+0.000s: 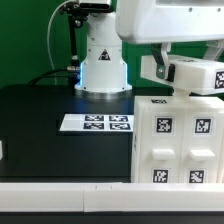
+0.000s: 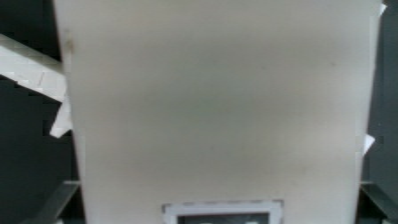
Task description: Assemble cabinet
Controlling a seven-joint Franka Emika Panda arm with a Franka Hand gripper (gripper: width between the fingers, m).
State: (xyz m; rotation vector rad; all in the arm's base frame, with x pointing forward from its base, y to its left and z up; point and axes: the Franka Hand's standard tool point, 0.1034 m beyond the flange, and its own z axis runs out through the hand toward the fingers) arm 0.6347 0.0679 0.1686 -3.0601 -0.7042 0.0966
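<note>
The large white cabinet box (image 1: 175, 150) stands at the exterior view's right front, with several square tags on its near face. My gripper (image 1: 178, 62) is above its top and grips a smaller white cabinet part (image 1: 195, 75) that carries a tag at its right end. In the wrist view this part (image 2: 214, 110) fills the picture as a plain white face with a tag (image 2: 226, 212) at one end. My gripper (image 2: 219, 214) has grey fingers (image 2: 59, 205) against both of the part's side edges. What lies under the part is hidden.
The marker board (image 1: 95, 122) lies flat on the black table (image 1: 50, 140) in front of the white domed robot base (image 1: 102, 65). A small white object (image 1: 2, 151) shows at the exterior view's left edge. A white strip (image 2: 27, 65) shows beside the held part.
</note>
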